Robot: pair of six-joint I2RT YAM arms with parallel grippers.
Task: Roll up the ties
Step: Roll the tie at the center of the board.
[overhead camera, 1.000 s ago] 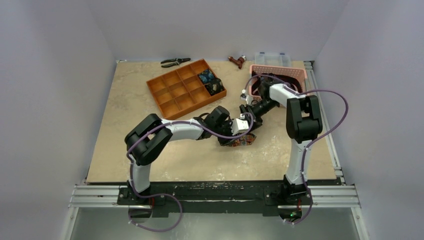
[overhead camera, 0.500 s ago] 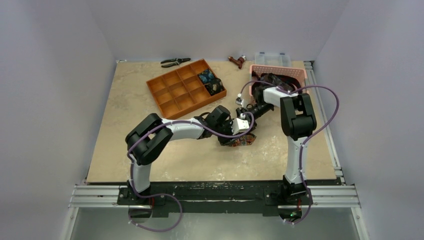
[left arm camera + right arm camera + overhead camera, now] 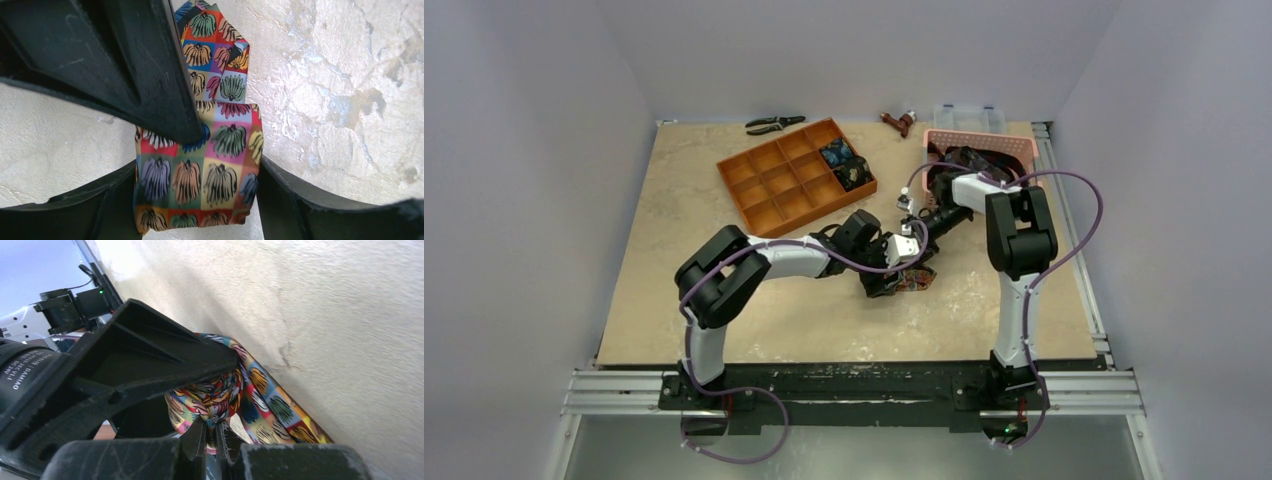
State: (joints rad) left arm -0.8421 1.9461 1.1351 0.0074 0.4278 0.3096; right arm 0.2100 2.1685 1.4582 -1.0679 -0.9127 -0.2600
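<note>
A tie (image 3: 200, 165) with a busy orange, yellow and red print lies partly folded on the table, and in the top view the tie (image 3: 912, 281) sits mid-table. My left gripper (image 3: 197, 172) is open, one finger at each side edge of the folded part. My right gripper (image 3: 214, 427) is shut, pinching a fold of the same tie (image 3: 260, 395) between its tips. From above, the left gripper (image 3: 894, 278) and right gripper (image 3: 914, 252) meet over it. The right gripper's black fingers (image 3: 125, 65) cover the tie's upper left in the left wrist view.
An orange compartment tray (image 3: 769, 190) at the back holds two dark rolled ties (image 3: 837, 153) (image 3: 855, 177). A pink basket (image 3: 1014, 148) with dark fabric stands back right, behind the right arm. Pliers (image 3: 774, 124), a brown tool (image 3: 900, 122) and a clear box (image 3: 969, 116) line the far edge.
My right gripper has moved in and shut on the tie. My left gripper has opened from its tighter hold. The tie has shifted slightly.
</note>
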